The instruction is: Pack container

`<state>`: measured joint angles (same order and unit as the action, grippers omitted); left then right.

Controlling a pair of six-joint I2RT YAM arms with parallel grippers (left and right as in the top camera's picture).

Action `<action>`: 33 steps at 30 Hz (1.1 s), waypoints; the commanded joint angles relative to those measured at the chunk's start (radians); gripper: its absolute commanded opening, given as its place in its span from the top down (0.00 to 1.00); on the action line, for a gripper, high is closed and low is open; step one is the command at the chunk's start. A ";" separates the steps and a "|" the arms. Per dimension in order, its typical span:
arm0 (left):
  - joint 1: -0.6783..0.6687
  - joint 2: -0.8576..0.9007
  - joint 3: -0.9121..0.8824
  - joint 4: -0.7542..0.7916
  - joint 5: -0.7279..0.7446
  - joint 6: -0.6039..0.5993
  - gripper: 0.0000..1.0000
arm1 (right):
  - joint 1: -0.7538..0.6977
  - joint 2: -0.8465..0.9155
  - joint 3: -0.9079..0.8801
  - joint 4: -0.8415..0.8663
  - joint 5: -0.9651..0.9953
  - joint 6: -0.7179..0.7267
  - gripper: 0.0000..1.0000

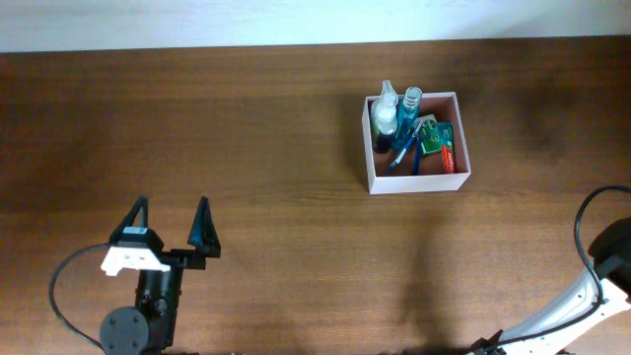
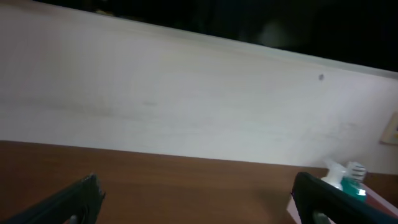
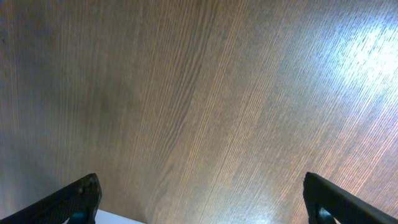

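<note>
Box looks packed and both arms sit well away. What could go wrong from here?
The spray bottle and blue bottle seem to stand above the rim of the container, so a low pass by the open left gripper or right gripper may tip them.
The right arm's cable loops out over the table and may snag on a reach.

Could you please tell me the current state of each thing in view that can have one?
container: upright, open at the top, holding toiletries.
spray bottle: inside the container, nozzle fitted.
blue bottle: inside the container, beside the spray bottle.
left gripper: open, empty.
right gripper: open, empty.
</note>
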<state>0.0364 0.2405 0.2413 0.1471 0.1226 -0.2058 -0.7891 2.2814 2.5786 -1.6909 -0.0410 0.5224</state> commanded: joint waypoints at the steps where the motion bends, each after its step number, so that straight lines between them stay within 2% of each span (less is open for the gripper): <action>1: 0.015 -0.074 -0.056 0.003 -0.043 -0.005 0.01 | 0.004 0.003 -0.005 0.000 0.012 0.001 0.01; 4: 0.015 -0.109 -0.079 0.009 -0.053 0.010 0.01 | 0.004 0.003 -0.005 0.000 0.012 0.001 0.01; 10: 0.015 -0.168 -0.145 0.044 -0.032 0.118 0.01 | 0.004 0.003 -0.005 0.000 0.012 0.001 0.01; 13: 0.011 -0.192 -0.174 0.045 -0.030 0.126 0.01 | 0.004 0.003 -0.005 0.000 0.012 0.001 0.01; 15: 0.011 -0.232 -0.211 0.052 0.012 0.183 0.01 | 0.004 0.003 -0.005 0.000 0.012 0.001 0.01; 22: 0.009 -0.235 -0.232 0.027 0.011 0.185 0.01 | 0.004 0.003 -0.005 0.000 0.012 0.001 0.01; 33: 0.010 -0.236 -0.232 -0.140 -0.068 0.184 0.01 | 0.004 0.003 -0.005 0.000 0.012 0.001 0.01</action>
<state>0.0463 0.0139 0.0135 0.0273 0.0799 -0.0437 -0.7891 2.2814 2.5786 -1.6913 -0.0414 0.5232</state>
